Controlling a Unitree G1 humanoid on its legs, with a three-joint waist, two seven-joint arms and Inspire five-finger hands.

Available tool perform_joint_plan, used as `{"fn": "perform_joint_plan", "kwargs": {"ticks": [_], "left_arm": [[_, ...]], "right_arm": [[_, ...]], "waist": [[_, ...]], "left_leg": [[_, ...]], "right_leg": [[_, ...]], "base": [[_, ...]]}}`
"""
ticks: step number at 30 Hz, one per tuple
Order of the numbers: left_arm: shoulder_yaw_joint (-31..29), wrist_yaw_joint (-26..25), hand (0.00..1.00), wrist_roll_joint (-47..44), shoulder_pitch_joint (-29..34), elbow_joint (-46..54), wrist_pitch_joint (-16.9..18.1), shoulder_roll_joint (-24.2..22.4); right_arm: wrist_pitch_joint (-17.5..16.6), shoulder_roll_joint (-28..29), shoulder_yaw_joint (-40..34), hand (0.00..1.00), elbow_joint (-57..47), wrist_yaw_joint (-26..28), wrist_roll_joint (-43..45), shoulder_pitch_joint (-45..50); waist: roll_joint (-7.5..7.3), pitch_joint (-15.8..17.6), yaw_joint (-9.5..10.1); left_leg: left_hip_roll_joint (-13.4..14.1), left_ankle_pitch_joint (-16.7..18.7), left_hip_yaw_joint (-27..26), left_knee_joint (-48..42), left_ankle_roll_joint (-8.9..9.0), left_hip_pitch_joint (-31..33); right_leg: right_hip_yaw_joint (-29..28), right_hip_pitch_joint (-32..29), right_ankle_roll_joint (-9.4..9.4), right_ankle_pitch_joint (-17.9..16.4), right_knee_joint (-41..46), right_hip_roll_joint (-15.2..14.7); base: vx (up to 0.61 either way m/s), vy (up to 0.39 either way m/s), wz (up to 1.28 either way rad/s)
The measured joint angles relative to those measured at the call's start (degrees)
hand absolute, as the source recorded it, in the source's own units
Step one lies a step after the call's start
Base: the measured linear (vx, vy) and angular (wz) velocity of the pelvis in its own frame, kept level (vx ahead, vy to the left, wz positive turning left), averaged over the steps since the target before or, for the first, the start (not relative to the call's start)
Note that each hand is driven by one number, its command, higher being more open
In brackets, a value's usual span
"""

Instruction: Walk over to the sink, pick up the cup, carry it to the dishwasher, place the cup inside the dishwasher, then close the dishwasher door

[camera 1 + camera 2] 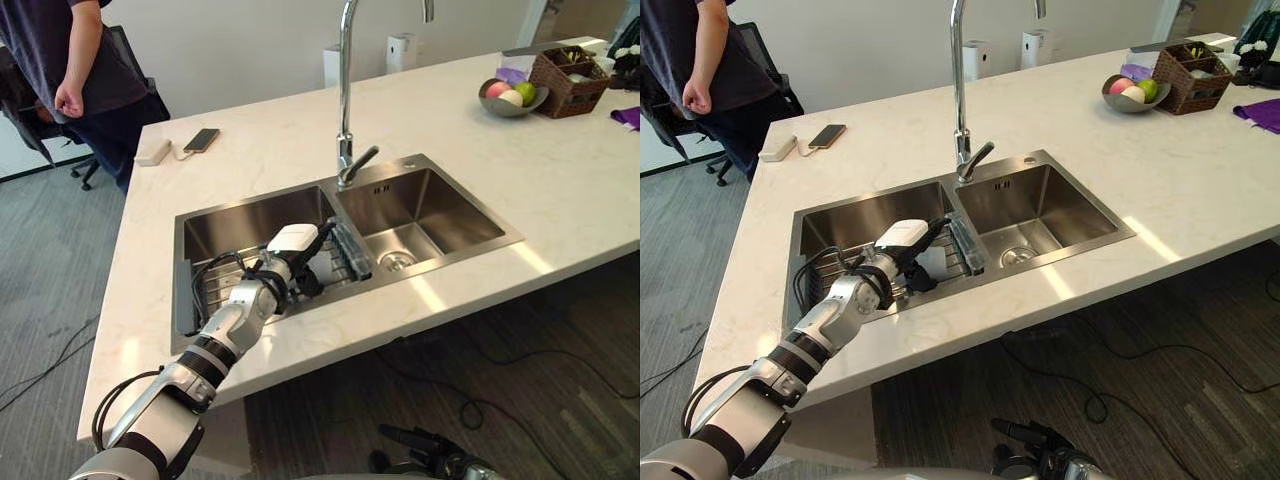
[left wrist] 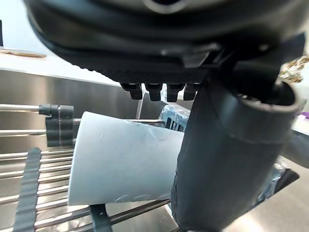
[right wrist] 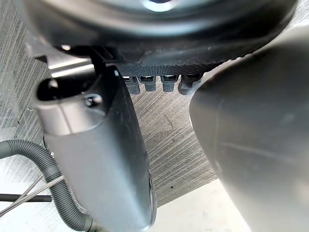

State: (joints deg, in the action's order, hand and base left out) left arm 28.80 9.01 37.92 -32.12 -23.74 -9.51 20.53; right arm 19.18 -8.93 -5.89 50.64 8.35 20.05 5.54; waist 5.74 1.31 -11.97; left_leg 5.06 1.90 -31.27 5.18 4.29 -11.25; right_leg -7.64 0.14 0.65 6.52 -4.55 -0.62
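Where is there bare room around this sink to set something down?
Free: the right basin, and the counter between the faucet and the fruit bowl. Crowded: the left basin, with the rack, the cup and the left hand over it.

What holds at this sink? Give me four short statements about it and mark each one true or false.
1. The cup lies on its side on the wire rack in the sink. True.
2. The left hand holds the cup up off the wire rack. False: the cup rests on the rack, with the hand close beside it.
3. A phone lies on the countertop. True.
4. The fruit bowl sits in the sink. False: it stands on the countertop beside a wicker basket.
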Motion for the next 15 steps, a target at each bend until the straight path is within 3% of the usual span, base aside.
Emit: {"fn": "perform_joint_plan", "kwargs": {"ticks": [15], "left_arm": [[-1.43, 7.71, 1.00, -0.20, -4.37, -6.78, -5.40, -1.29]], "right_arm": [[3.46, -1.03, 1.40, 1.00, -0.57, 0.04, -0.31, -0.26]], "waist": [[0.04, -0.04, -1.06]], "left_leg": [[0.19, 0.05, -0.07, 0.00, 0.08, -0.43]], "right_leg": [[0.00, 0.53, -0.09, 0.10, -0.30, 0.18]], "base": [[-0.01, -0.003, 0.00]]}}
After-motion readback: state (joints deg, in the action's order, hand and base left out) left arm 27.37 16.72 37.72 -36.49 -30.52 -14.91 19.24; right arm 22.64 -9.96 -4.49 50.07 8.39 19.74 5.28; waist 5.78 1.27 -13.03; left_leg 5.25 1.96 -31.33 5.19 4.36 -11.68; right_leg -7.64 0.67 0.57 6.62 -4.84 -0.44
